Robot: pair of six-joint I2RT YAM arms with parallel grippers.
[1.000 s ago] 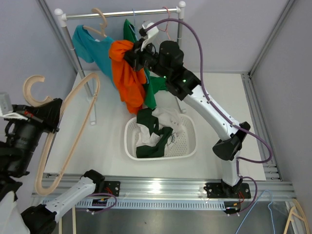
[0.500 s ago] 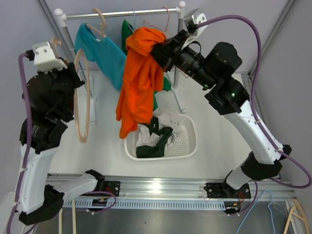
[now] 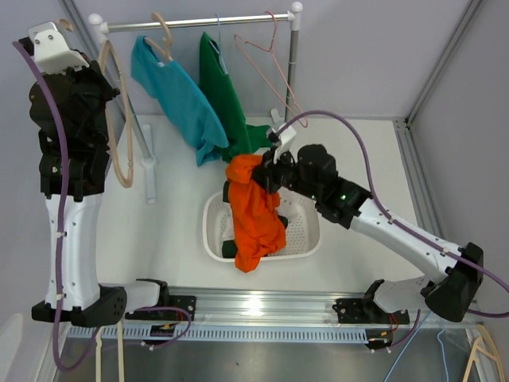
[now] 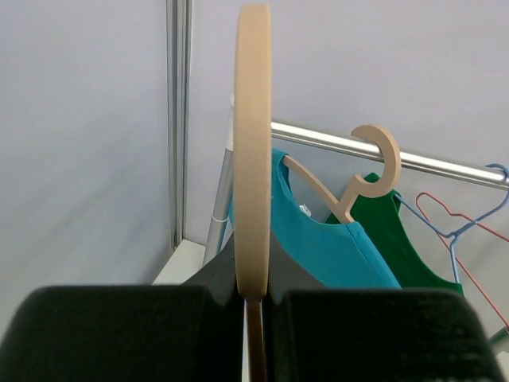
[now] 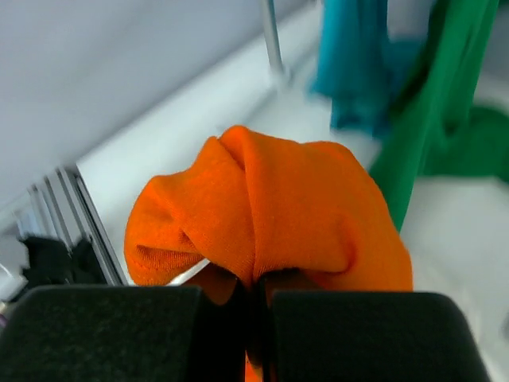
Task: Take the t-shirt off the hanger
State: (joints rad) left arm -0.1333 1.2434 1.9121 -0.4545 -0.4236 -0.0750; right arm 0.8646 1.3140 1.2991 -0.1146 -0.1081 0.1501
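Because the orange t-shirt (image 3: 254, 219) was bunched between the closed fingers of the right gripper (image 3: 268, 177), it hung straight down below that gripper. Its lower end lay across the near rim of the white basket (image 3: 208, 231) directly beneath, though whether it touched the rim I could not tell. In the right wrist view the cloth was folded over the fingertips in a thick wad, which looked like a firm pinch on several layers rather than on one edge. The gripper sat well above the basket, and that read as a set-up for letting go there, since other garments already lay inside. Beyond that gripper, a teal shirt (image 3: 179, 99) and a green shirt (image 3: 223, 95) hung from the rail (image 3: 199, 21), near the orange cloth but apart from it. The left gripper (image 4: 254, 298) was clamped on a bare wooden hanger (image 4: 253, 159), the wood rising out of the narrow slit between its pads. No cloth was on it, so shirt and hanger were already separate. That gripper was held high and well apart from the right one, with the rail ahead of it, probably so the empty hanger could not catch the shirt and could go onto the rail. By my judgement only the release over the basket and the hanger's return to the rail remained, and a hem snagging on the rim seemed the one small risk
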